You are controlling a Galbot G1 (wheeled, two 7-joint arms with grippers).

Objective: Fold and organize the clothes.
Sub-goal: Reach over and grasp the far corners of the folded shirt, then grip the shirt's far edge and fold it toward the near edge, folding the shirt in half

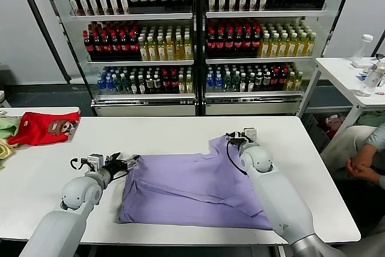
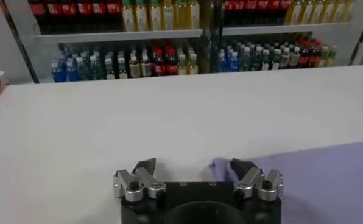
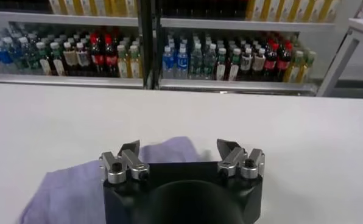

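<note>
- White table [image 1: 180, 130]: carries everything under inspection; both grippers sit low over it.
- Drinks shelves [image 1: 198, 34]: stand beyond the table's far edge, ahead of both grippers, stocked with rows of bottles.
- Lavender T-shirt [image 1: 186, 185]: lies partly folded on the table between the two grippers, plain side up. Its far-left corner is just beside the left gripper; one corner reaches up to the right gripper.
- Red cloth [image 1: 42, 127]: lies at the table's far left corner, well apart from the left gripper.
- Left gripper [image 1: 123, 162]: at the shirt's left edge, jaws spread wide, nothing between them; a shirt corner lies just ahead of one fingertip in the left wrist view.
- Right gripper [image 1: 236, 138]: at the shirt's far right corner, jaws spread wide and empty; purple cloth lies beneath and beside it.
</note>
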